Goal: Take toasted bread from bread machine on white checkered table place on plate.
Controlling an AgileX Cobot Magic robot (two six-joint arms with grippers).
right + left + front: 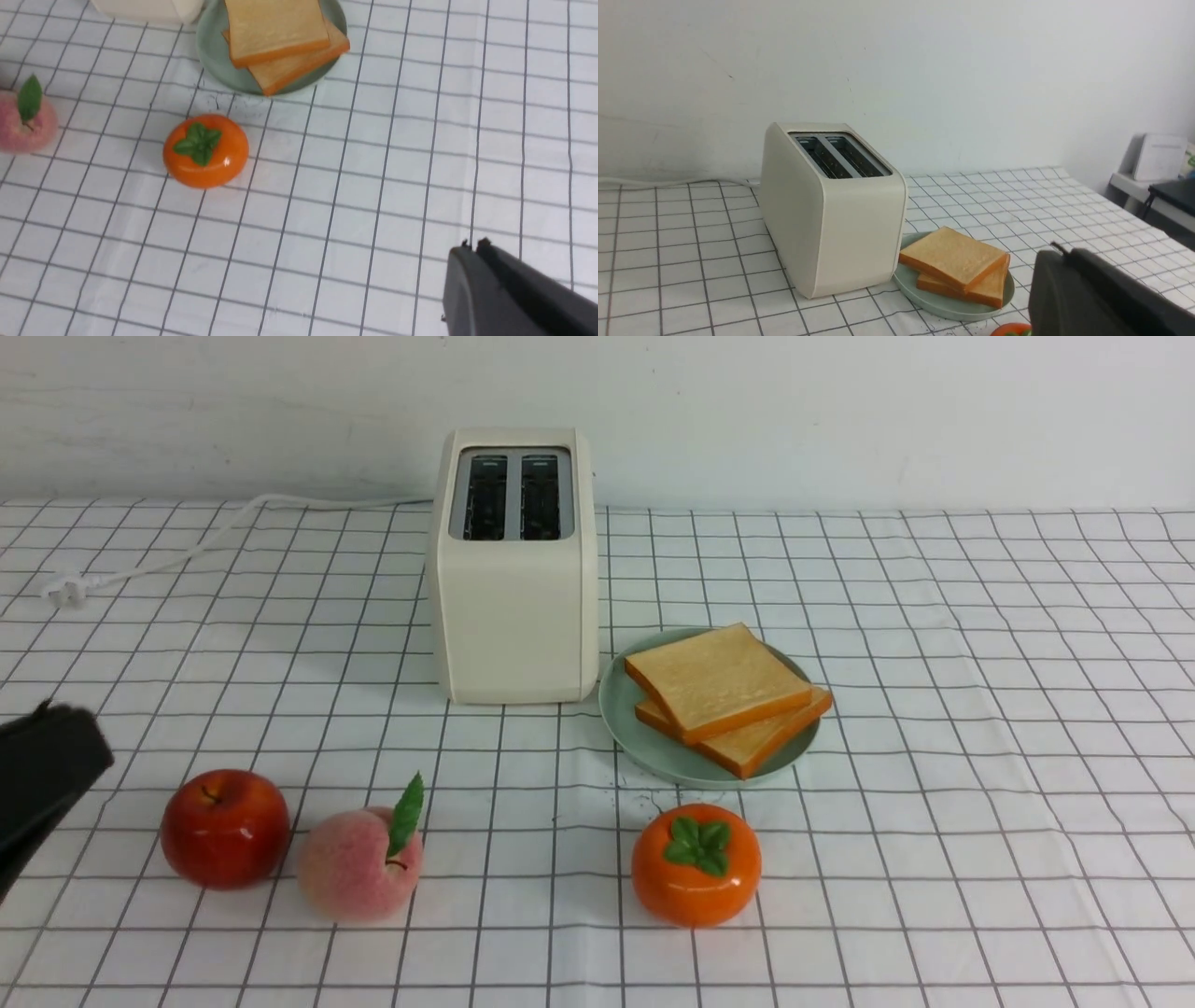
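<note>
Two slices of toasted bread (pixel 717 679) lie stacked on the mint-green plate (pixel 618 705), just right of the cream bread machine (pixel 513 607), whose two slots are empty. They also show in the left wrist view: toast (pixel 955 256), plate (pixel 924 301), bread machine (pixel 831 210). In the right wrist view the toast (pixel 275 28) and plate (pixel 215 56) are far from my right gripper (pixel 473 247). My left gripper (pixel 42 709) is shut and empty at the left edge, above the white checkered table (pixel 934 803); it also shows in its own view (pixel 1057 249). My right gripper is shut and empty.
A red apple (pixel 224 828), a peach (pixel 359 863) and an orange persimmon (pixel 695 863) sit in a row near the front. The persimmon (pixel 205 150) lies just in front of the plate. The white cord (pixel 187 553) trails left from the bread machine.
</note>
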